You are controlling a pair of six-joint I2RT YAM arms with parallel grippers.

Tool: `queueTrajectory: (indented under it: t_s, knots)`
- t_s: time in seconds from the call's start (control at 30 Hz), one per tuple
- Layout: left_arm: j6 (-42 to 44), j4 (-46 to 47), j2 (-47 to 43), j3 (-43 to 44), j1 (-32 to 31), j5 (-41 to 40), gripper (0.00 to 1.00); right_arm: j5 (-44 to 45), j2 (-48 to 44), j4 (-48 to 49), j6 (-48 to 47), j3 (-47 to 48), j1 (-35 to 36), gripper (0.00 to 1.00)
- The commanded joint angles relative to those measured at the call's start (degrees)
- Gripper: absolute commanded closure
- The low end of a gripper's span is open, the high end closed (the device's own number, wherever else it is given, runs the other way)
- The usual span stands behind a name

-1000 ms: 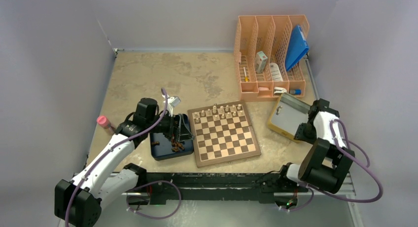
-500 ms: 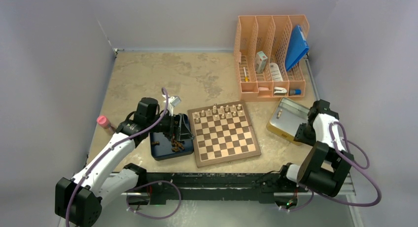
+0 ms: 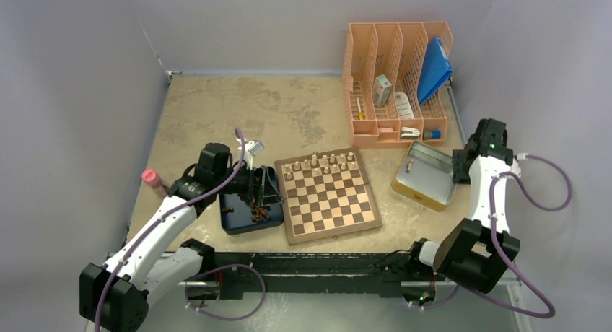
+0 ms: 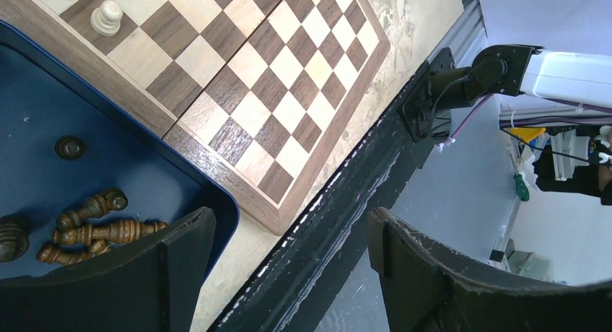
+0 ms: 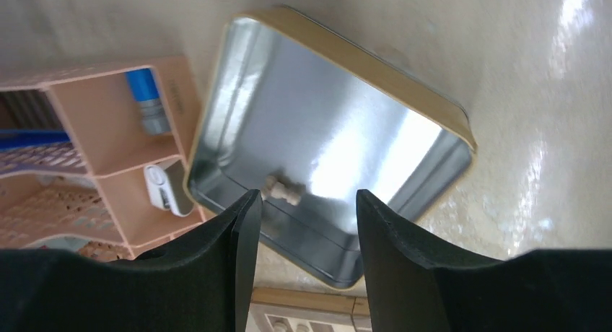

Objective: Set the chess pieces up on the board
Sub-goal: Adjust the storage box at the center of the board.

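The board [image 3: 291, 232] lies in the middle of the table, with pale chess pieces [image 3: 321, 162] standing on its two far rows. Dark chess pieces [image 3: 256, 214] lie loose in the blue tray [image 3: 234, 224] to its left. My left gripper [image 3: 268, 191] hangs open above that tray's right edge, nothing between its fingers. In the left wrist view it [image 4: 289, 234] has the dark pieces [image 4: 94, 227] by its left finger. One pale piece [image 5: 282, 190] lies on its side in the yellow tray [image 3: 426, 195]. My right gripper [image 5: 303, 209] is open and empty above that tray's right side.
An orange desk organiser [image 3: 397, 79] with a blue folder and small items stands at the back right, just behind the yellow tray. A pink-capped object [image 3: 151, 177] sits at the table's left edge. The black front rail [image 4: 375, 166] runs along the near edge.
My right gripper has gone from shut to open and come away from the yellow tray as its arm swung up and back to the right. The tray shifted slightly. The left arm has not moved.
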Motion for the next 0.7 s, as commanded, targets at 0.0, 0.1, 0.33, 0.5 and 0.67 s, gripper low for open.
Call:
queueTrajectory:
  t_s: [0.0, 0.1, 0.33, 0.5, 0.67]
  knots:
    - [0.13, 1.90, -1.25, 1.82, -0.35, 0.93, 0.23, 0.98, 2.90, 5.51, -23.52, 5.60, -0.19, 0.48]
    - [0.19, 2.15, -1.13, 1.74, -0.35, 1.02, 0.23, -9.79, 4.00, 13.54, -38.79, 2.82, 0.59, 0.51]
    - [0.13, 2.42, -1.37, 1.53, -0.34, 1.02, 0.23, -24.00, 5.44, 21.86, -63.06, 4.38, 1.98, 0.49]
    - [0.28, 2.20, -1.20, 1.66, -0.35, 1.32, 0.23, -24.88, 8.34, 20.80, -77.56, 9.55, 8.23, 0.47]
    - [0.23, 2.40, -1.40, 1.54, -0.35, 1.41, 0.23, -13.86, 10.15, 16.32, -92.96, 10.58, 17.57, 0.47]
